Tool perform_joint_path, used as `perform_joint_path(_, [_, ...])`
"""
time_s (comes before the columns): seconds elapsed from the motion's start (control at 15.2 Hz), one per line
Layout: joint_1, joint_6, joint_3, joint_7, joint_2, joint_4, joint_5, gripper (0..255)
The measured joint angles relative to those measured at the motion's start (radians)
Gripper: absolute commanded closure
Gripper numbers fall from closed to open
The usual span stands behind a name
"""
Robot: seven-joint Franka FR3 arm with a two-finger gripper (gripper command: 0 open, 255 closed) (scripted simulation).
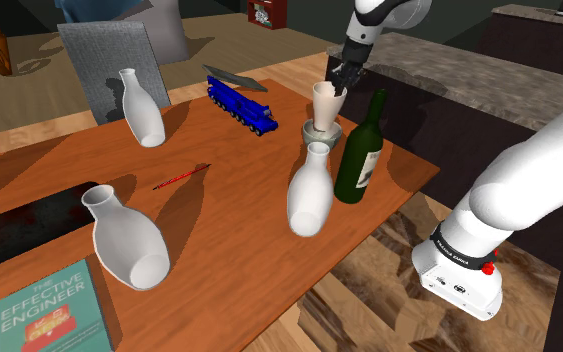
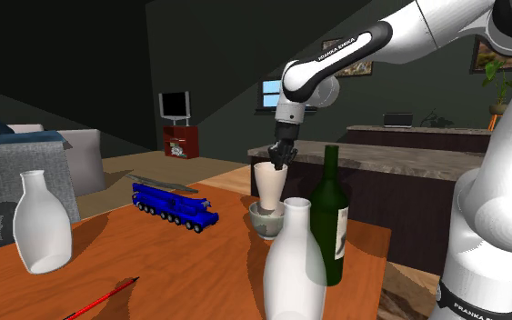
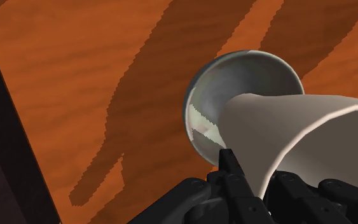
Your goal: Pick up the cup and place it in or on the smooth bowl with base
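one pale cup stands upright with its base in the grey bowl on the wooden tabletop, beside a green bottle; the black claw clamped on the cup's rim.

1. An orange-brown wooden table.
2. On it: green bottle, grey bowl, middle white vase, far white vase, near white vase.
3. Also blue toy truck, red pencil, teal book.
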Motion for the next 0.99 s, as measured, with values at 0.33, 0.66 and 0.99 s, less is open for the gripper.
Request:
perform_joint_path(0.33, [0.000, 0.002, 0.000, 0.000, 0.000, -0.001, 0.000, 0])
perform_joint_path(0.66, [0.000, 0.002, 0.000, 0.000, 0.000, -0.001, 0.000, 0])
perform_joint_path(0.99, [-0.007, -0.111, -0.005, 0.005, -0.036, 0.077, -0.012, 0])
